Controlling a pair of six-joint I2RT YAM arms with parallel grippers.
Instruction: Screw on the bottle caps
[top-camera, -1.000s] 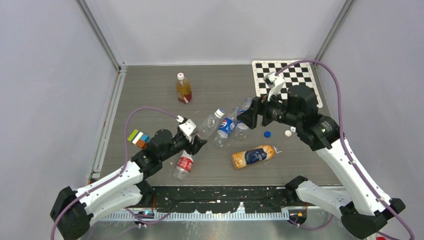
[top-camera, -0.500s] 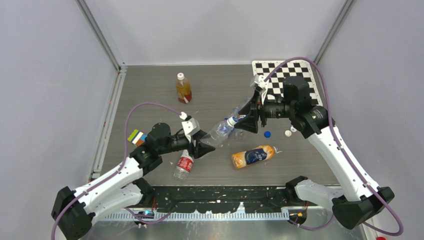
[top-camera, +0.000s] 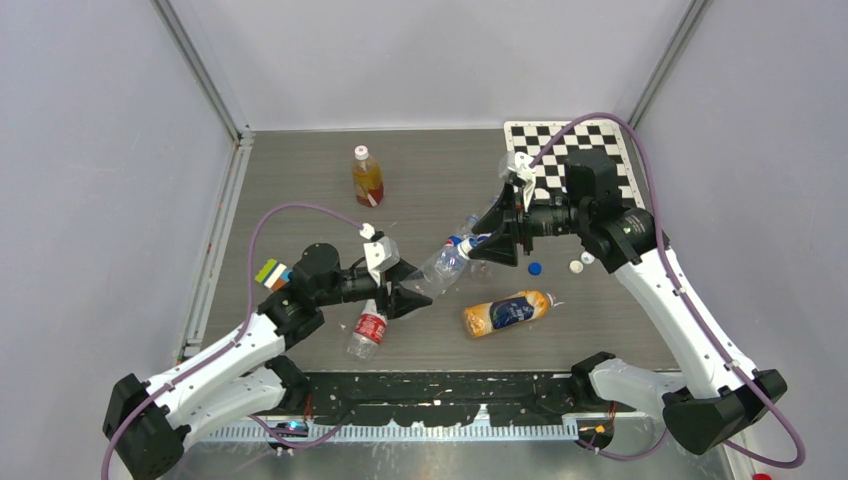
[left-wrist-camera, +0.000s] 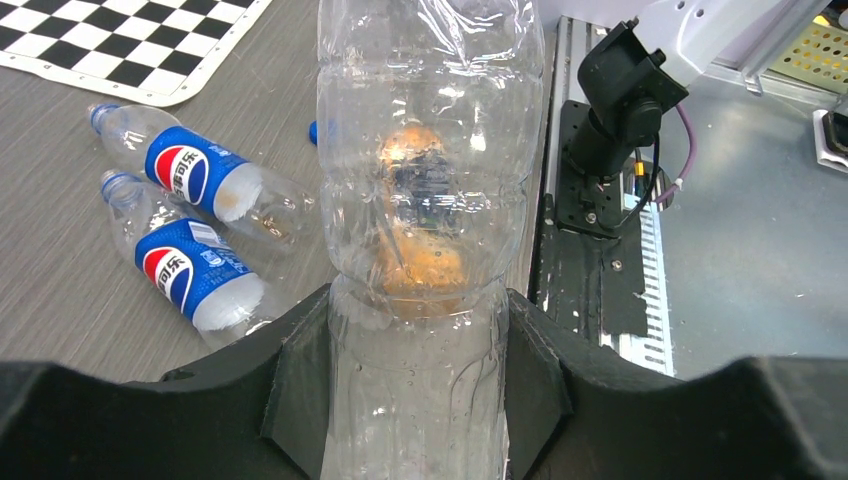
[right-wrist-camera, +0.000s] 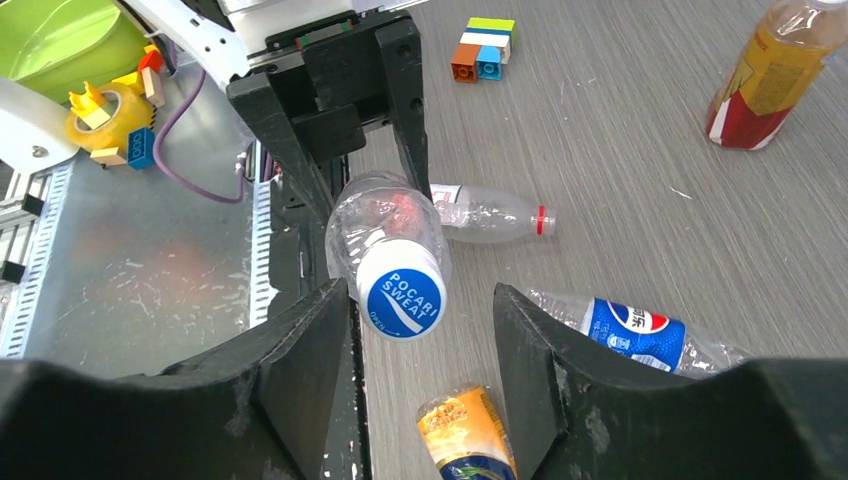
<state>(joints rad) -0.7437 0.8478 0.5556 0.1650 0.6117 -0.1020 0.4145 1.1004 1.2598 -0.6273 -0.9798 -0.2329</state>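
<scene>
Blue cap (right-wrist-camera: 400, 290) sits on the clear bottle (left-wrist-camera: 420, 200), up off the table (top-camera: 300, 180). Left gripper (left-wrist-camera: 415, 345) pinches the bottle's body. Right gripper (right-wrist-camera: 420, 300) has its jaws spread around the cap, not squeezing it

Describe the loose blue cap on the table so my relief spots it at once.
Find the checkerboard mat in the far right corner. Between it and the orange bottle lying on its side sits the blue cap. Its neighbour to the right is a white cap.
</scene>
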